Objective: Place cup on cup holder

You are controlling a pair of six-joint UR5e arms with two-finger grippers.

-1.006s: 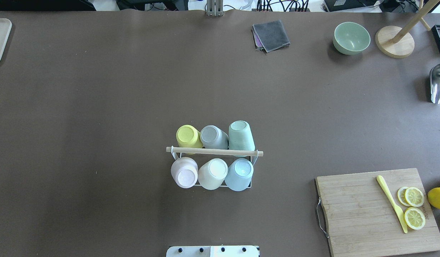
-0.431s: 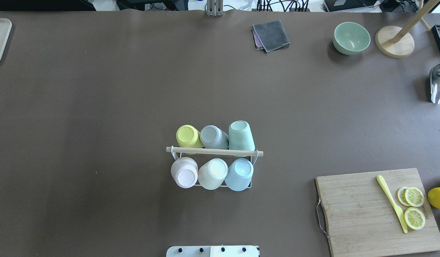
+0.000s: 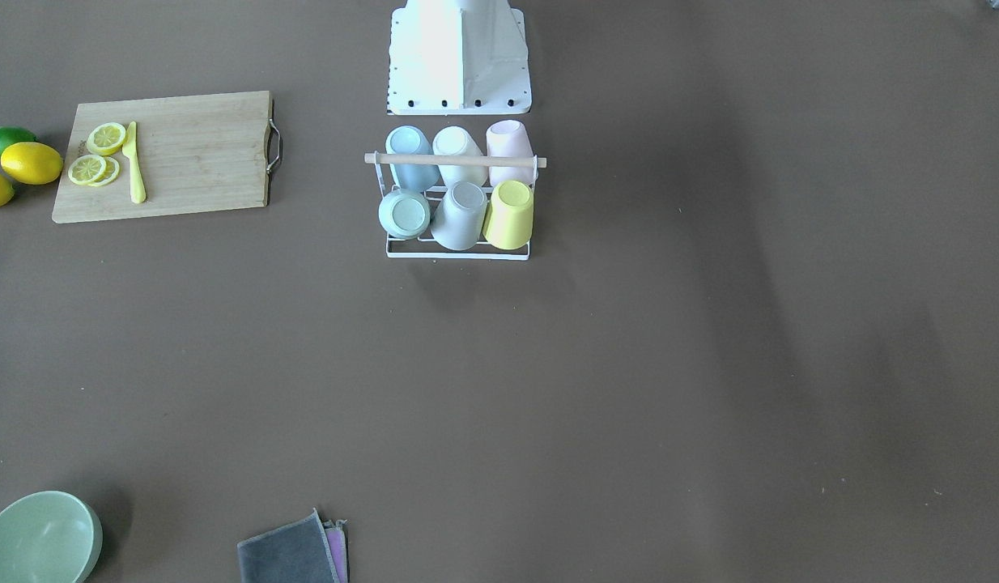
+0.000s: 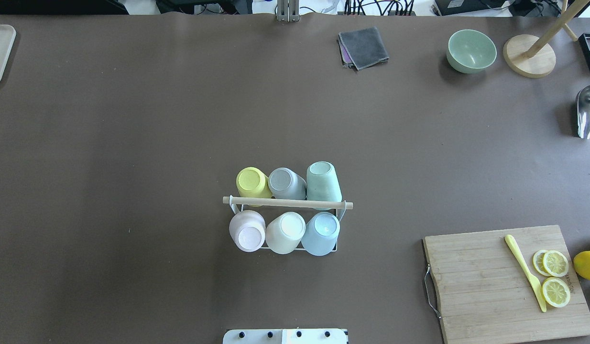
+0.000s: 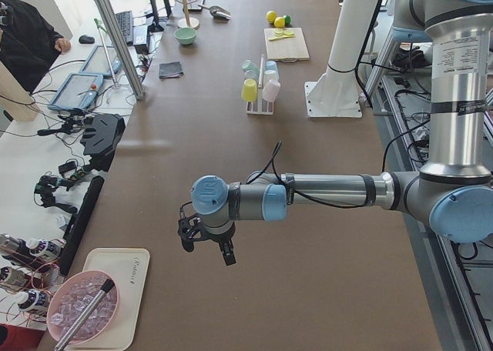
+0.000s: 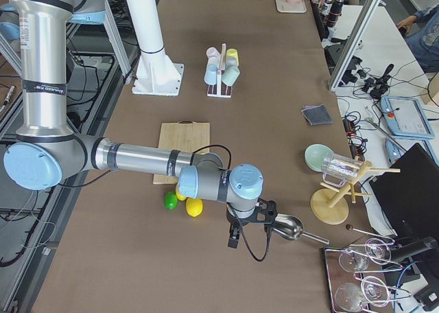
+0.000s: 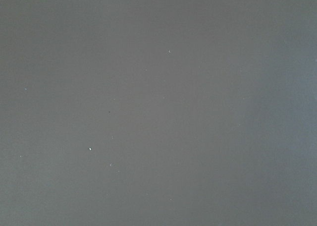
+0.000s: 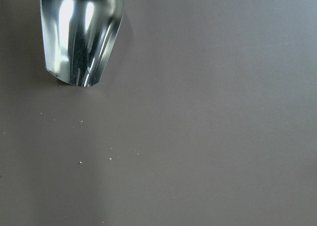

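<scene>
Cup holder, mostly hidden under six cups

Bright, even light; soft shadows, sharp focus.

- Small white wire cup holder with a light wooden rod handle across its top: upright on the brown surface, near its middle.
- Far row, overhead view, left to right: yellow cup, grey cup, mint-green cup. All are inverted, bases up.
- Near row, same order: pale pink cup, white cup, light blue cup. All are inverted.
- Both rows tilt away from the rod, and neighbouring cups sit close together.
</scene>
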